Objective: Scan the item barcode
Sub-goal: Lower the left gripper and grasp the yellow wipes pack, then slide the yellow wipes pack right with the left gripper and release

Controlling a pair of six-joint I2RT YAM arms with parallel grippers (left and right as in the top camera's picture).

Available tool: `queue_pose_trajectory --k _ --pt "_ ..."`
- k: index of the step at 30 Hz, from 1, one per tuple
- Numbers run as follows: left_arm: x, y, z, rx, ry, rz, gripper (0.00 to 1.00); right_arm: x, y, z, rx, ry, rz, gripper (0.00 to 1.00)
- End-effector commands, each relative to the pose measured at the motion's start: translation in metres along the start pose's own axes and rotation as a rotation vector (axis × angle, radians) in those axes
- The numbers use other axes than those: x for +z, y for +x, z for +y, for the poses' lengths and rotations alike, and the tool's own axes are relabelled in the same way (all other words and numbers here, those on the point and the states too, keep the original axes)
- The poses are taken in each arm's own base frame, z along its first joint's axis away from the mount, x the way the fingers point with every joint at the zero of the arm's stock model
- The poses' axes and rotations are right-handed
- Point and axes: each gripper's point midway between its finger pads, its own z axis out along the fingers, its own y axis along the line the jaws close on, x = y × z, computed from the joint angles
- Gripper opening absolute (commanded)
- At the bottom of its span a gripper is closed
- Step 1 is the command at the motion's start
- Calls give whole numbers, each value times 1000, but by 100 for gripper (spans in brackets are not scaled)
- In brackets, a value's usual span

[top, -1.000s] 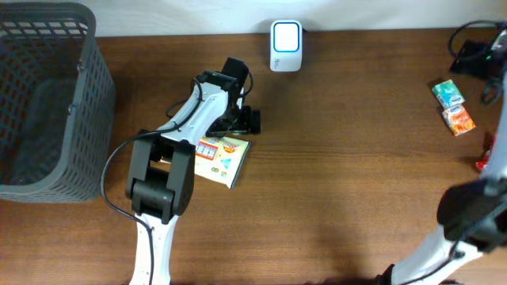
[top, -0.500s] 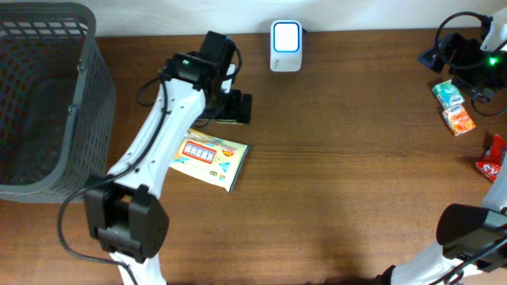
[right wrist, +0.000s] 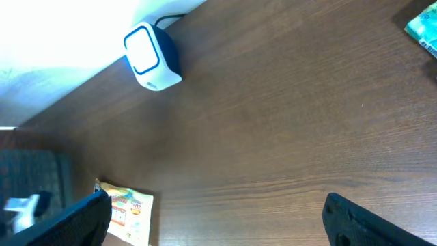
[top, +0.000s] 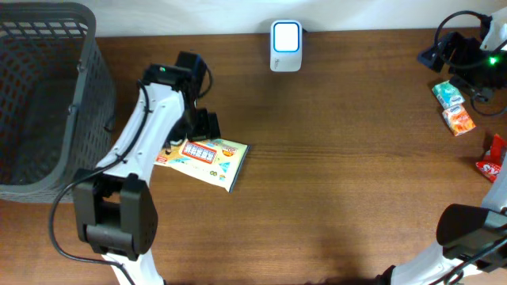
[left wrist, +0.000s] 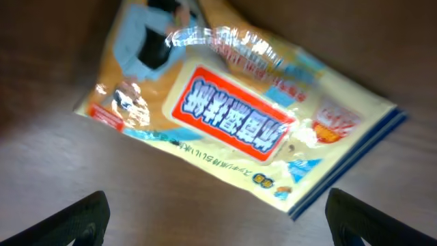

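The item is a flat yellow snack packet [top: 212,157] with a red label, lying face up on the wooden table; no barcode shows on it. The left wrist view has the packet [left wrist: 239,109] filling the upper frame. My left gripper [top: 204,125] hovers over the packet's far left end, open [left wrist: 218,225], with bare table between its fingertips [left wrist: 75,222]. The white scanner [top: 286,36] with a blue-ringed window stands at the table's far edge and is also seen from the right wrist [right wrist: 151,56]. Far off at the back right, my right gripper [top: 453,54] is open [right wrist: 225,222] and empty.
A dark mesh basket [top: 47,103] fills the table's left end. Two small packets, one green [top: 447,93] and one orange [top: 458,119], lie at the right near the right arm. A red packet [top: 493,158] lies at the right edge. Cables trail behind the right gripper.
My left arm has swung left and toward the near side, bringing its open gripper from beyond the packet to just over its far left end. The right arm came to the back right corner, then held still.
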Motion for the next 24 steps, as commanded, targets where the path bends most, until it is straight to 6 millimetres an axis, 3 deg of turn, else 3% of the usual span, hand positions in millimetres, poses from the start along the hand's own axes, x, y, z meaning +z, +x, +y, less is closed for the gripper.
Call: queue_pose_trajectory --k 1,6,14,21,24 --pt "31 16 1 -12 -5 57 99 0 0 2 0 -12 3 99" --pt "70 20 -26 -4 141 45 99 0 0 2 0 -12 3 99" --pt "82 26 -72 217 278 -12 87 0 0 2 0 -12 3 99" --pt "79 73 -101 620 286 51 96 0 0 2 0 -12 3 99" --pt "74 95 -125 773 373 68 99 0 0 2 -1 -12 2 98"
